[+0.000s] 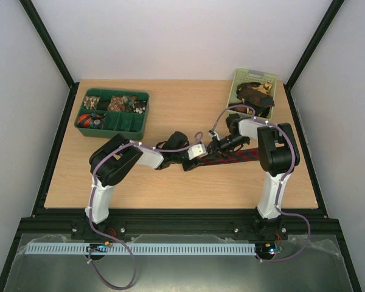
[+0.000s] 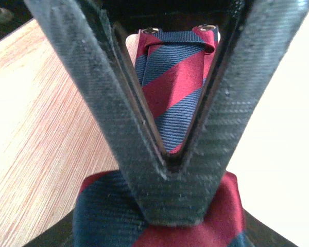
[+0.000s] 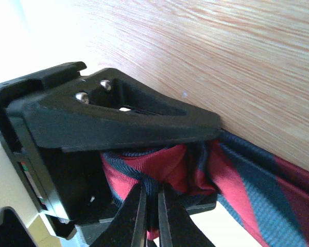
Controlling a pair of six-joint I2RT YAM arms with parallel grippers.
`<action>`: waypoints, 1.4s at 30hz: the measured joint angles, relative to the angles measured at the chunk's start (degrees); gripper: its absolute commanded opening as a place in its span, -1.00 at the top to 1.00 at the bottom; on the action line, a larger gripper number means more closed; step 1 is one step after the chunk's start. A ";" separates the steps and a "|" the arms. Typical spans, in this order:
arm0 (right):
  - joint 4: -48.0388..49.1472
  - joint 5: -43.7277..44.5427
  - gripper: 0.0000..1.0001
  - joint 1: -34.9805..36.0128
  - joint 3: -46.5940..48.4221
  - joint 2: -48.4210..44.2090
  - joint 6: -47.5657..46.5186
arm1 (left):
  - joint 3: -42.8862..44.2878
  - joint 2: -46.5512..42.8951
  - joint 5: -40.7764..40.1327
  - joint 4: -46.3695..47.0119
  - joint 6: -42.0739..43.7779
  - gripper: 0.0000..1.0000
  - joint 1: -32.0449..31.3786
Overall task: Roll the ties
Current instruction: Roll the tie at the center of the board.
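Wooden table (image 1: 188, 106): left end effector (image 2: 167, 163) and right end effector (image 3: 150, 212) both pinch striped tie (image 1: 232, 157), its middle hidden.

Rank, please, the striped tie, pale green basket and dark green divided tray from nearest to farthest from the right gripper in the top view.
1. striped tie: held in the right gripper.
2. pale green basket: far right corner.
3. dark green divided tray: far left.
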 measured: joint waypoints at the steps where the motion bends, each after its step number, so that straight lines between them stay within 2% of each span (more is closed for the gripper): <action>1: 0.11 0.31 0.97 -0.22 -0.26 0.02 -0.07 | 0.02 0.00 -0.04 0.00 -0.02 -0.09 0.07; 3: 0.31 0.85 0.97 -0.72 -0.81 0.15 -0.20 | 0.15 0.00 0.13 -0.11 0.02 -0.27 0.42; 8: 0.83 2.40 0.97 -1.51 -1.60 0.72 -0.46 | 0.52 -0.09 1.33 -0.79 0.28 -0.49 1.36; 14: 0.87 5.35 0.97 -1.90 -2.19 1.38 -0.87 | -1.64 -1.40 2.69 0.48 -0.37 -0.60 2.08; 27: 1.44 6.69 0.97 -0.90 -3.15 1.31 -1.03 | -12.26 -5.53 4.13 9.94 -1.86 -0.73 2.58; 32: 1.77 6.32 0.97 0.74 -3.06 1.64 -0.83 | -13.33 -5.64 4.04 11.98 -2.71 -0.67 2.38; 38: 0.81 4.94 0.97 2.54 0.04 4.20 -1.09 | -11.91 -3.96 2.47 13.40 -3.13 -0.45 1.81; 40: 0.81 4.76 0.97 2.99 0.81 4.70 -1.36 | -11.65 -3.67 2.16 13.62 -3.04 -0.29 1.77; 42: 0.85 4.74 0.97 3.13 0.96 4.81 -1.60 | -11.58 -3.56 1.99 13.66 -2.51 -0.03 1.66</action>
